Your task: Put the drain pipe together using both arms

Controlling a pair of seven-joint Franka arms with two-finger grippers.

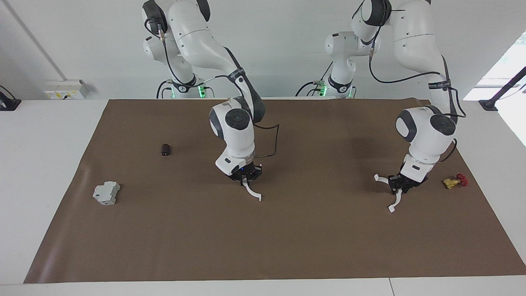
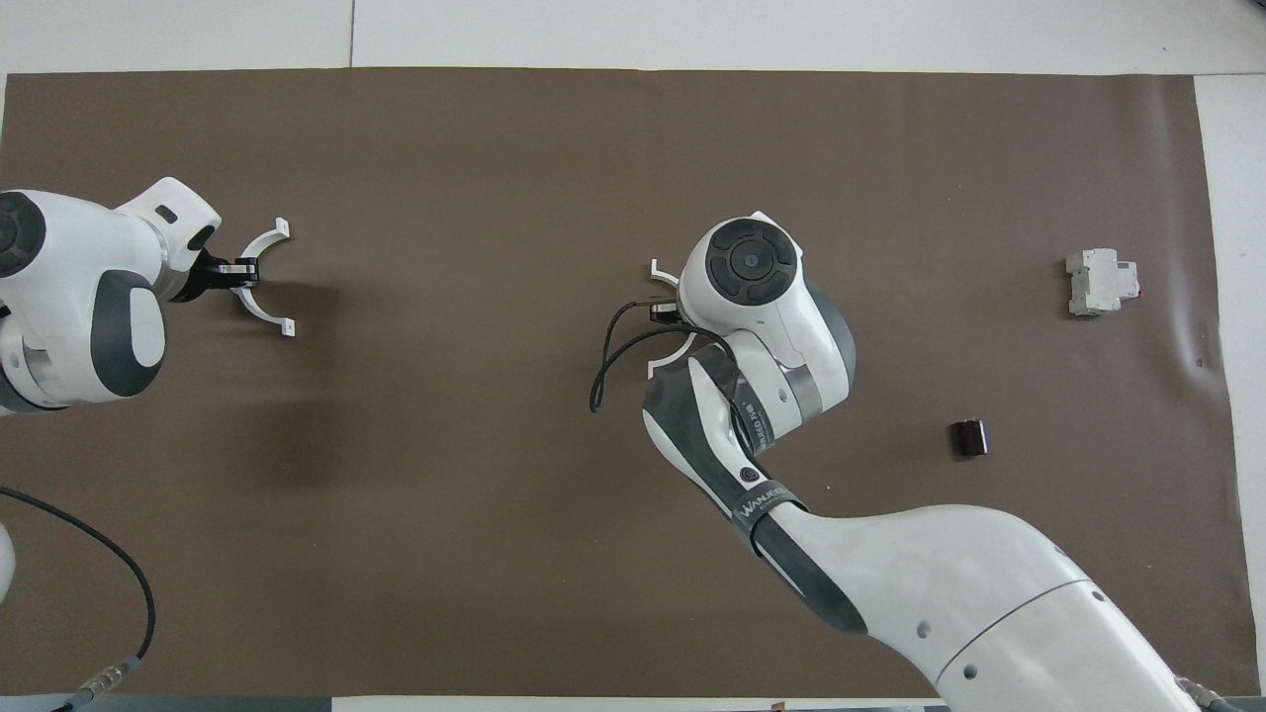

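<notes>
Two white half-ring arcs of the drain pipe are apart, one in each gripper. My left gripper (image 1: pixel 399 186) (image 2: pixel 242 269) is shut on the middle of one arc (image 1: pixel 395 201) (image 2: pixel 259 307), low over the mat at the left arm's end of the table. My right gripper (image 1: pixel 245 177) (image 2: pixel 661 311) is shut on the other arc (image 1: pixel 253 192) (image 2: pixel 661 269), low over the middle of the brown mat (image 1: pixel 287 238). In the overhead view the right wrist covers most of that arc.
A grey boxy block (image 1: pixel 106 193) (image 2: pixel 1100 282) and a small dark cylinder (image 1: pixel 165 149) (image 2: pixel 970 437) lie toward the right arm's end. A yellow piece with a red knob (image 1: pixel 455 181) lies beside the left gripper, toward the mat's edge.
</notes>
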